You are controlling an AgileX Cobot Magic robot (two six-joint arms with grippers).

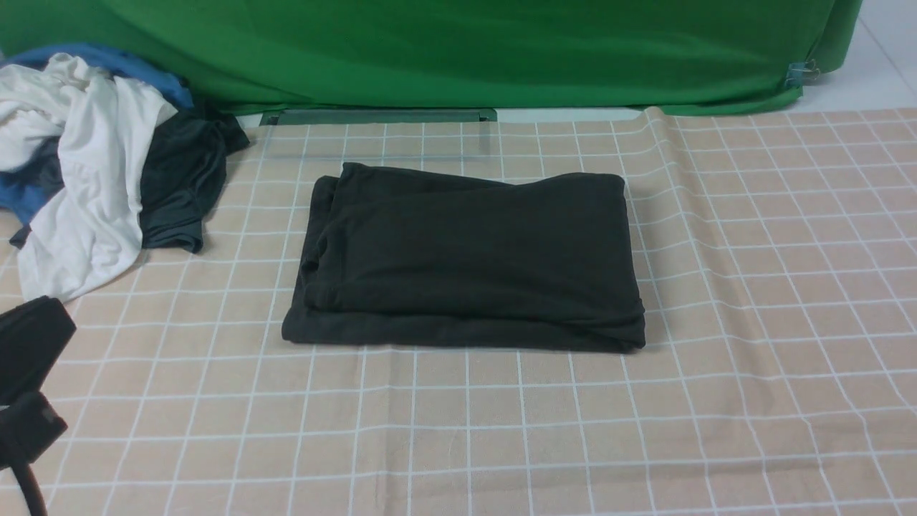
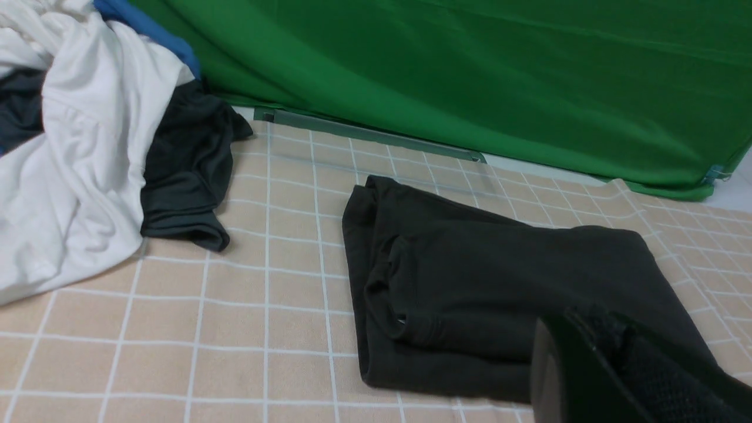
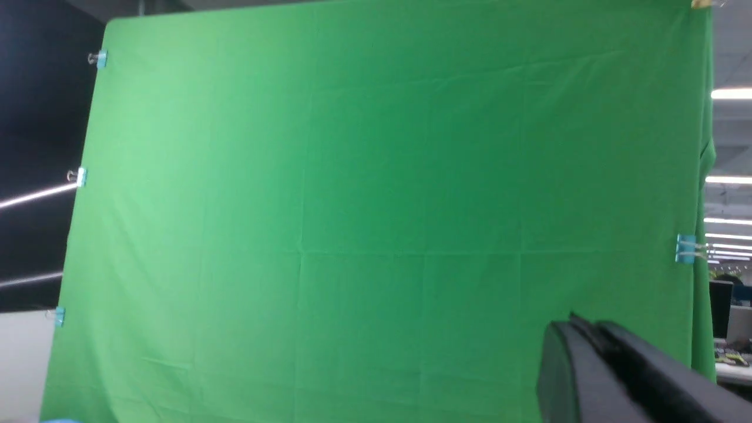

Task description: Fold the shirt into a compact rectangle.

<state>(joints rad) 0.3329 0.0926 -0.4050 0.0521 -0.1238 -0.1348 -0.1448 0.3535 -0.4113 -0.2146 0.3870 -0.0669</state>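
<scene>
Judged from how the cloth lies, the folding looks essentially finished. The large black cotton T-shirt [image 1: 469, 258] rests as a layered, roughly rectangular stack near the middle of the worktop [image 1: 752, 322], which is covered in a beige cloth with a white grid. The stack sits a little toward the far edge. Its top layer is set back slightly from the bottom layer along the near and left sides, and the left end shows loose rounded folds rather than a crisp edge. What may remain, at most, is squaring up that left end; no print or label shows from here.

At the far left corner of the worktop lies a heap of other garments: a crumpled white garment [image 1: 86, 179], a bit of blue fabric [image 1: 154, 75] behind it, and a smaller dark grey-black garment [image 1: 179, 186] with a slight sheen, well apart from the folded stack.

The left end effector [image 1: 29, 387] sits at the near left edge of the worktop, drawn back and apart from the shirt, holding nothing; only a dark part of it shows, so I cannot tell how far open it is. The right end effector [image 3: 623, 376] is raised and points at the green backdrop curtain [image 3: 376, 205]; its jaws appear pressed together and empty.
</scene>
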